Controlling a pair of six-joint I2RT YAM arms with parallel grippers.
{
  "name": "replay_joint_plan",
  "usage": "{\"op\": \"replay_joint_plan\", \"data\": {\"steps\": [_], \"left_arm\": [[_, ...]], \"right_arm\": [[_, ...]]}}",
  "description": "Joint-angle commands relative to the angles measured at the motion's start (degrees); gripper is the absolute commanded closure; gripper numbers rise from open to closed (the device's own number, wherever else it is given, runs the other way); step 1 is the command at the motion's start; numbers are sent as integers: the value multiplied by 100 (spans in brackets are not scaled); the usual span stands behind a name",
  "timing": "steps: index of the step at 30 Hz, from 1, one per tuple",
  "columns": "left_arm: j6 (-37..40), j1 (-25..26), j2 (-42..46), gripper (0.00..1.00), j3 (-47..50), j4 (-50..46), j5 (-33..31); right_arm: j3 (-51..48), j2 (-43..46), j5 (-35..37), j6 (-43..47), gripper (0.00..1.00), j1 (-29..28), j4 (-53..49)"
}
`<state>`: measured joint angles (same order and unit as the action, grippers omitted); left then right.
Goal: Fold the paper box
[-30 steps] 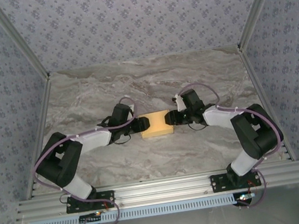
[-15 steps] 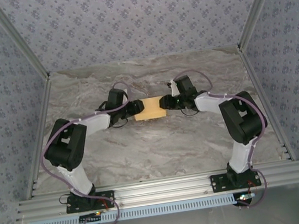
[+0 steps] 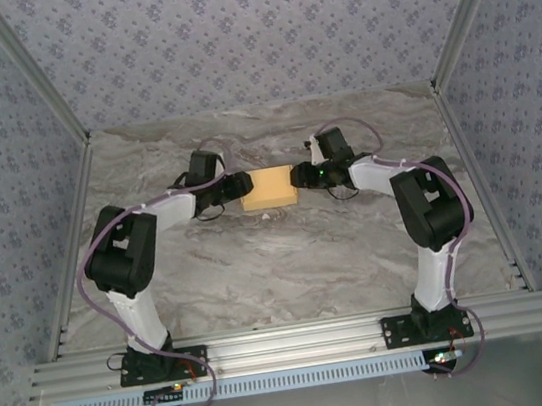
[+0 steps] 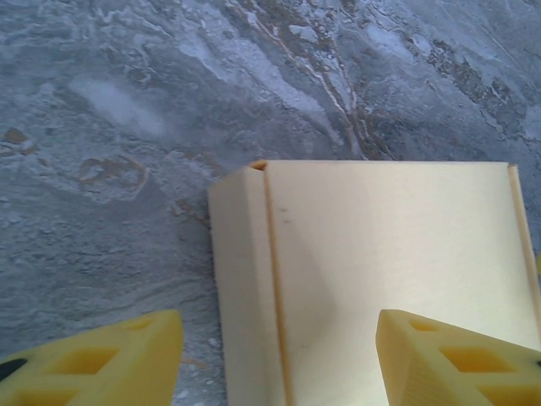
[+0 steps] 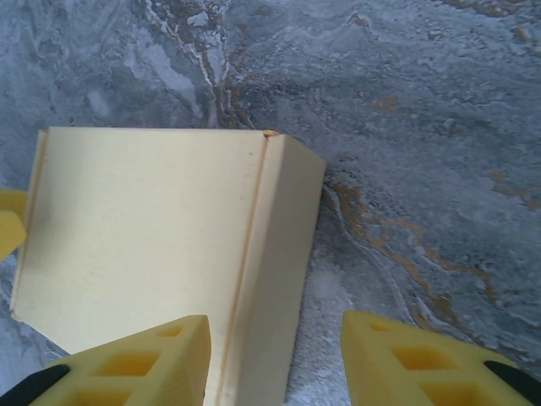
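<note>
The paper box (image 3: pixel 269 187) is a pale yellow-orange, folded squarish shape lying flat on the marble table (image 3: pixel 289 261), between the two grippers. My left gripper (image 3: pixel 241 184) is at its left end and my right gripper (image 3: pixel 298 176) at its right end. In the left wrist view the paper box (image 4: pixel 380 262) fills the lower right. The left gripper (image 4: pixel 279 359) is open and straddles the box's folded side wall. In the right wrist view the paper box (image 5: pixel 144 228) lies at the left, and the open right gripper (image 5: pixel 275 359) straddles its other side wall. Neither gripper clamps the box.
Patterned walls and aluminium posts (image 3: pixel 58 122) close in the table on three sides. An aluminium rail (image 3: pixel 291 344) runs along the near edge by the arm bases. Bare marble lies in front of and behind the box.
Both arms have stretched farther from their bases. The box between the grippers has moved with them toward the far side of the table.
</note>
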<state>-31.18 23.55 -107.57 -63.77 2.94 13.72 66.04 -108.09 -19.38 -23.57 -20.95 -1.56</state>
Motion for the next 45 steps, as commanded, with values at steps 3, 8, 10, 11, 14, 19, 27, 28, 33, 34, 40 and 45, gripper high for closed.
{"op": "replay_joint_plan", "data": {"steps": [3, 8, 10, 11, 14, 19, 27, 28, 33, 34, 40, 45], "left_arm": [[423, -64, 808, 36, 335, 36, -385], [897, -64, 1930, 34, 1084, 224, -1281], [1126, -67, 2488, 33, 1451, 340, -1700], [1227, -62, 2746, 32, 1615, 385, -1887], [1542, -62, 3532, 30, 2081, 496, -2545], [1971, -125, 4647, 19, 2763, 623, -3526], [1848, -947, 6178, 3, 3891, 1043, -3771], [1825, -1113, 6299, 1, 3998, 1093, -3715], [1717, -1879, 6104, 1, 4064, 916, -3642], [1779, -2017, 5925, 1, 4101, 1034, -3592], [2415, -2232, 4492, 1, 4301, 2503, -2594], [2616, -2227, 3265, 1, 4212, 3355, -2264]], "right_arm": [[-84, 1073, 598, 706, 52, -3, -491], [-412, 2240, 1867, 1449, 50, -84, -1028], [-620, 2787, 2431, 1668, 45, -113, -1066], [-715, 2996, 2634, 1711, 43, -119, -1043], [-1035, 3644, 3288, 1942, 38, -130, -1007], [-1475, 4411, 4069, 2136, 17, -85, -1019], [-2938, 5477, 4958, 1906, 1, 248, -318], [-3060, 5514, 4976, 1778, 1, 380, -293], [-3488, 5355, 4903, 1457, 1, 882, 109], [-3628, 5266, 4699, 1746, 1, 935, 351], [-4260, 4592, 4389, 2375, 1, 1137, 1799], [-4741, 3856, 4023, 2667, 1, 1404, 3247]]}}
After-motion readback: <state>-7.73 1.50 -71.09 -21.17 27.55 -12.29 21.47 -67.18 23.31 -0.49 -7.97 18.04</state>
